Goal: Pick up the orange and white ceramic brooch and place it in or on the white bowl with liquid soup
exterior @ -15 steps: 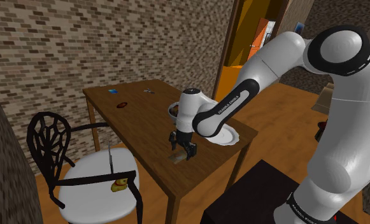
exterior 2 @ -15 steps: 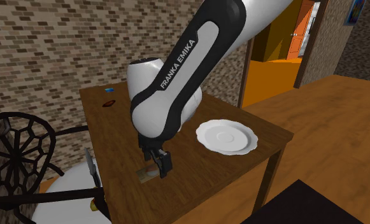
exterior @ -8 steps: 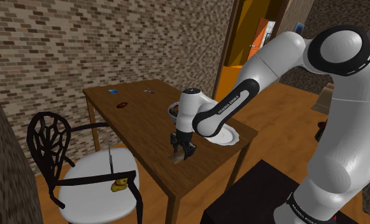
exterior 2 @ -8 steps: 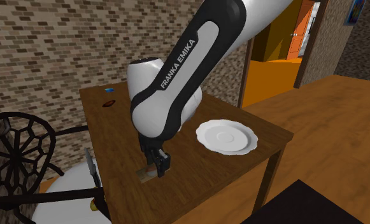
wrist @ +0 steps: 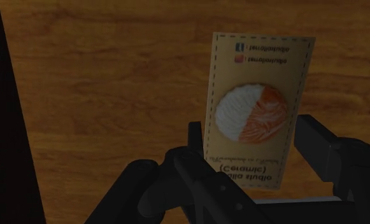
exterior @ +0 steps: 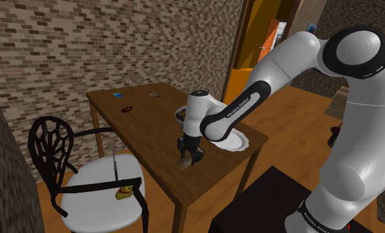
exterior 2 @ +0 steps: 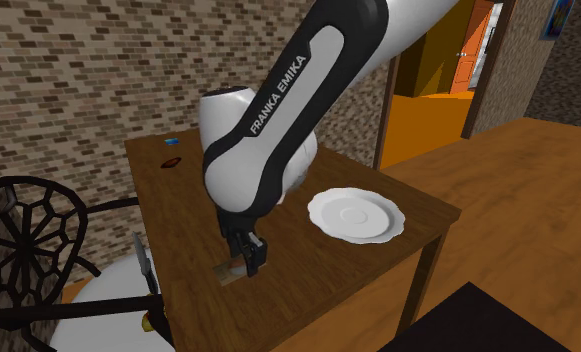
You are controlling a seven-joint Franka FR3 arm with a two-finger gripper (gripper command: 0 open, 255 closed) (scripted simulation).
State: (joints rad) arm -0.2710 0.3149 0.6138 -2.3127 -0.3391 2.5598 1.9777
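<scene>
Where the shoulder view looks down on the hand: the hand (exterior: 189, 157) is low over the table (exterior: 144, 126), clenched on the card (exterior: 183, 163) that carries the brooch.
Edges: the card sits toward the table corner nearest the chair (exterior: 52, 155), with bare wood between it and both edges.
White plate: the white plate (exterior: 239, 141) lies near the hand, toward the view's right, partly behind the forearm (exterior: 227, 116).
Far end: a blue thing (exterior: 117, 96), a dark red thing (exterior: 126, 109) and a small grey thing (exterior: 156, 94) lie well apart from the hand.
Chair seat: a knife (exterior: 114, 165) and a small yellow thing (exterior: 124, 192) lie on it.
Second exterior view, hand: the hand (exterior 2: 246, 263) pinches the card (exterior 2: 228, 271) close to the chair-side edge.
Open room: bare table (exterior 2: 308, 270) lies between the hand and the white plate (exterior 2: 388, 222), and the thick forearm (exterior 2: 278, 110) rises over that stretch.
Wrist view, brooch: the brooch (wrist: 250, 114), round, half white and half orange, is fixed on the tan card (wrist: 260, 63).
Grip: both fingers (wrist: 317, 146) press the card's long sides.
Around: wood grain shows above and on both sides of the card.
</scene>
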